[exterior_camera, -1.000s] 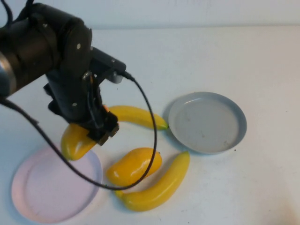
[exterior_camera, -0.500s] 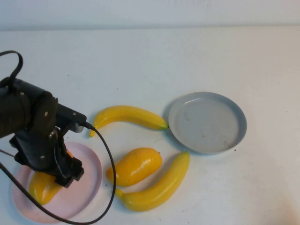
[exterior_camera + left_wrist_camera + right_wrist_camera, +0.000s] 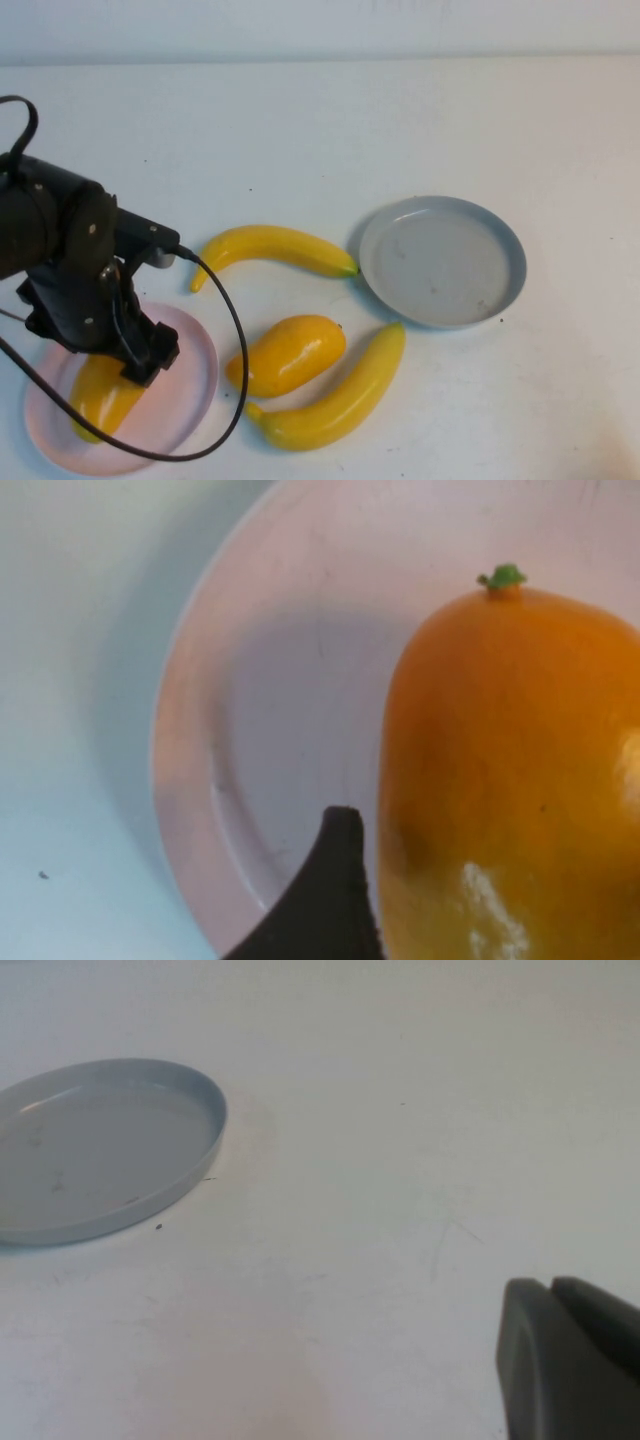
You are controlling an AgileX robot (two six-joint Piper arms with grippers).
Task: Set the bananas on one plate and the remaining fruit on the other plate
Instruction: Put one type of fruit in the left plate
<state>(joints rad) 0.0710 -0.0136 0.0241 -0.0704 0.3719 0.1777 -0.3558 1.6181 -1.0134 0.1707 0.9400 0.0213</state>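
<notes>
One orange-yellow mango (image 3: 100, 395) lies on the pale pink plate (image 3: 185, 395) at the near left. My left gripper (image 3: 145, 358) hangs just above it, open. In the left wrist view one dark finger (image 3: 335, 900) stands beside the mango (image 3: 510, 780) over the pink plate (image 3: 290, 690). The second mango (image 3: 288, 353) lies on the table between the two bananas (image 3: 275, 247) (image 3: 335, 397). The grey-blue plate (image 3: 442, 260) is empty at the right. My right gripper (image 3: 552, 1295) is shut, low over bare table, out of the high view.
The grey-blue plate (image 3: 100, 1145) also shows in the right wrist view, off to one side of the right gripper. The left arm's black cable (image 3: 235, 340) loops over the table beside the second mango. White table (image 3: 400, 130) lies beyond the fruit.
My left arm carried the mango from near the far banana down to the pink plate. In the last half second the gripper lifted slightly while the mango stayed on the plate.
</notes>
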